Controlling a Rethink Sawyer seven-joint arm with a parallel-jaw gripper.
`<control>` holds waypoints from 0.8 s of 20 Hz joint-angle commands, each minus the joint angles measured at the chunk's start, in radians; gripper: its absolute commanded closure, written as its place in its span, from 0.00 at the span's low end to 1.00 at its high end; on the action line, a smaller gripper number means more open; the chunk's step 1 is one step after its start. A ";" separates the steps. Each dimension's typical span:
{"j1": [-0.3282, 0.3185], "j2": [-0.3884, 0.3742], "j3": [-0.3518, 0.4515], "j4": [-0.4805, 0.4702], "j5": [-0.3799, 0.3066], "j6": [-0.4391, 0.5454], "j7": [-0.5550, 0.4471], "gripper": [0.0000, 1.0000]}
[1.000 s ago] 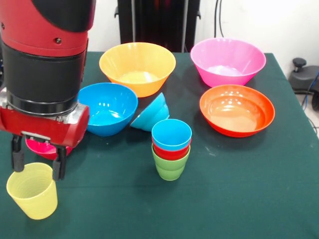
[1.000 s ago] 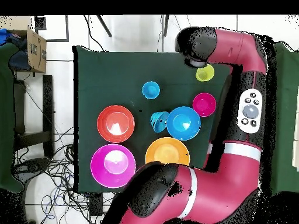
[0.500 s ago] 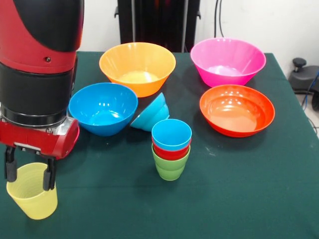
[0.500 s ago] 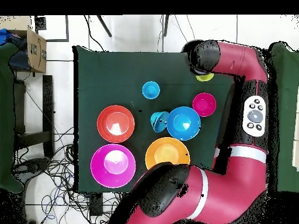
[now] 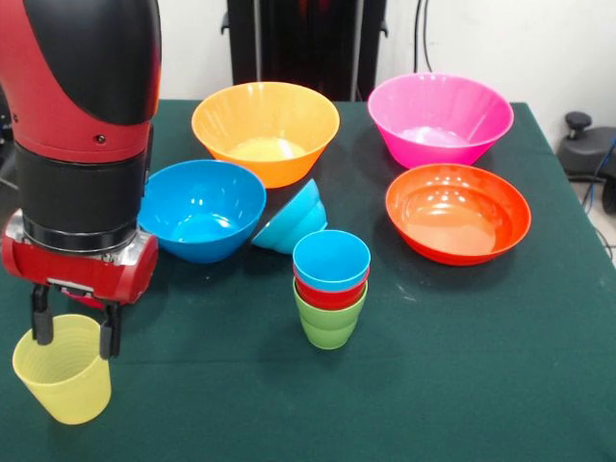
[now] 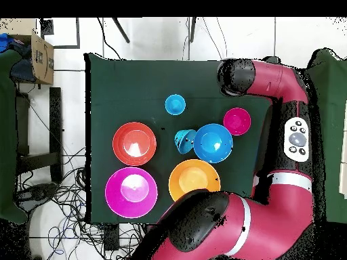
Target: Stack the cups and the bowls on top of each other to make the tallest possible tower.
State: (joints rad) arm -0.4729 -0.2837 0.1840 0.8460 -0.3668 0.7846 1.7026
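Note:
A ribbed translucent yellow cup stands upright at the front left of the table. My gripper hangs over it, open, with one finger above its mouth and the other just outside its right rim. Whether they touch it is unclear. The tower is a lime green cup with a red and a light blue cup nested in it, also seen as the tower from above. In the overhead view the arm hides the yellow cup and gripper.
The bowls stand behind: yellow-orange, pink, red-orange, medium blue, and a small light blue one tipped on its side. The small magenta bowl shows fully only from above. The table's left edge lies close beside the yellow cup.
The gripper dipped down and left at the yellow cup, then shifted back right. The cup has stayed put. From above, the arm now covers the cup.

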 commanded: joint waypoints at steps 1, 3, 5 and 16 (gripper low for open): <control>-0.006 -0.002 0.078 0.142 -0.045 -0.013 -0.215 0.00; -0.014 0.001 0.086 0.155 -0.044 -0.032 -0.210 0.00; -0.026 0.001 0.099 0.180 -0.045 -0.071 -0.210 0.00; -0.067 0.026 0.137 0.236 -0.077 -0.197 -0.213 0.00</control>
State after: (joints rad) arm -0.5268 -0.2803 0.2143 0.9624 -0.3722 0.6586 1.7026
